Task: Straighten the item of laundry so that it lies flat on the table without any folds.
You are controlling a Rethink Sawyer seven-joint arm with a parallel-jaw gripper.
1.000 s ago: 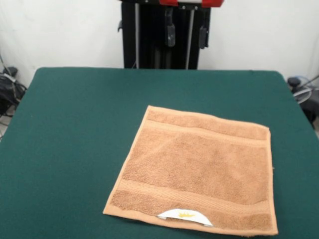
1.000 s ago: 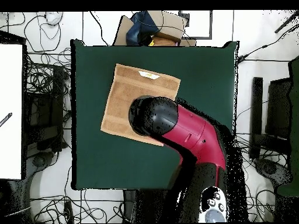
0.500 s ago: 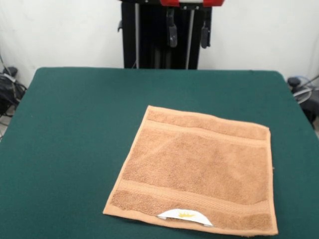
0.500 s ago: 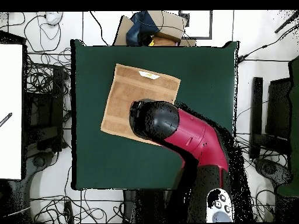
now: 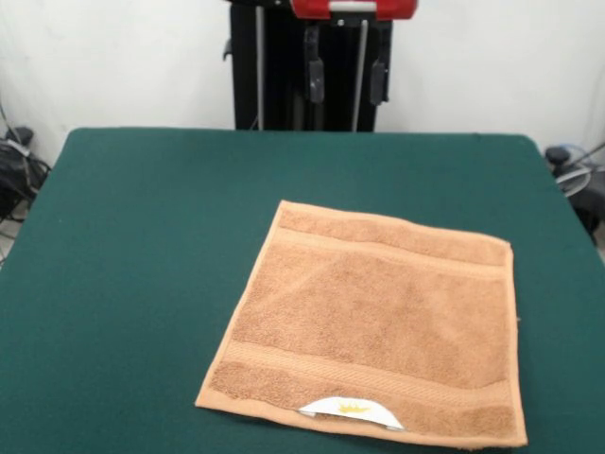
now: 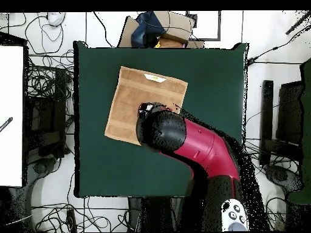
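Observation:
The item of laundry [image 5: 373, 322], a light orange-tan towel with woven border bands, lies spread out on the dark green table [image 5: 142, 265], right of the middle and close to the front edge. Its white label [image 5: 352, 410] with a yellow mark sticks out at the near hem. No fold shows on it. My gripper [image 5: 346, 80] hangs high above the middle of the table, open, with nothing between its fingers [image 5: 315, 78]. In the overhead view the red arm [image 6: 194, 145] covers one corner of the towel [image 6: 136, 94] and hides the gripper.
Cables [image 6: 45, 85] and equipment lie on the floor around the table. A cardboard box [image 6: 167, 27] stands just beyond one table edge, and a white board [image 6: 11, 115] lies at the left of the overhead view.
The gripper has come slightly lower and shifted a little left in the front view. In the overhead view the arm's head has drawn back toward the base. The towel has not moved.

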